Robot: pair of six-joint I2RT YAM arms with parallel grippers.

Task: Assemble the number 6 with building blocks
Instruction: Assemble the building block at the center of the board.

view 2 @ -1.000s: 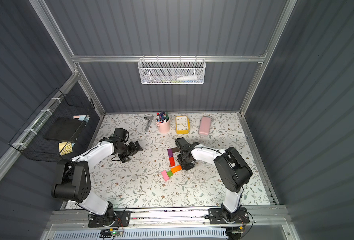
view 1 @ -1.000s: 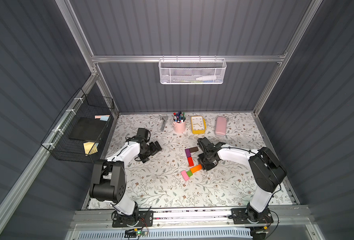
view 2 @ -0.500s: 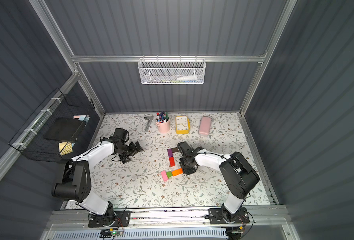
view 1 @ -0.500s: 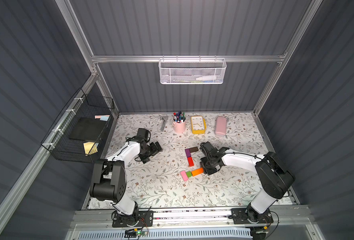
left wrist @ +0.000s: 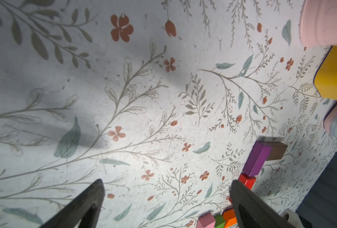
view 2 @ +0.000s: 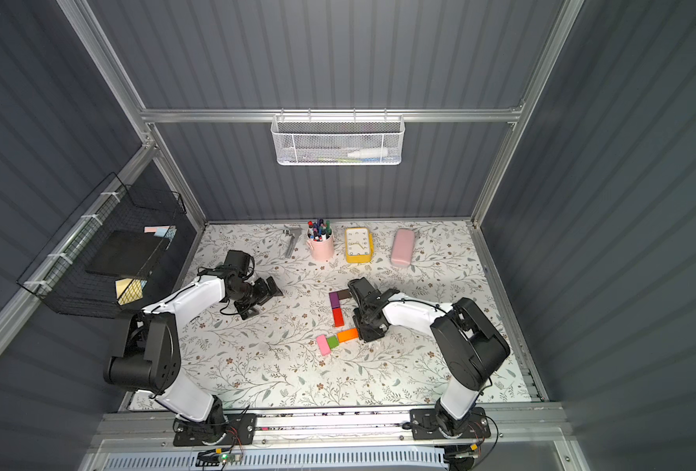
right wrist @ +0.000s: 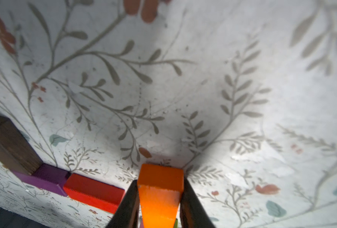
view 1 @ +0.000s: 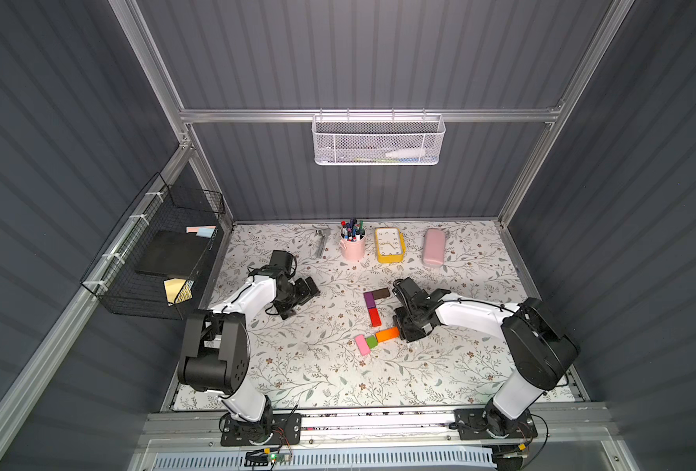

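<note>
Right wrist view: orange block [right wrist: 160, 193] partly hidden between closed jaws.

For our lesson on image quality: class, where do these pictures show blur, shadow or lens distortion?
Right wrist view: mat blurs towards the corners, orange block glows near the lens. Left wrist view: broad soft shadow across the mat. Both top views: wide-angle, walls splay outward.

I am seeing the mat [view 1: 297, 367] lying open between the left gripper [view 1: 311, 286] and the red block [view 1: 374, 317], and across the whole front. Cup [view 1: 352, 249], clock [view 1: 389, 244] and case [view 1: 434, 246] are lining the back edge. The right gripper [view 1: 402, 331], clamping the orange block [view 1: 387, 335], is probably leaving little room beside the red block.
</note>
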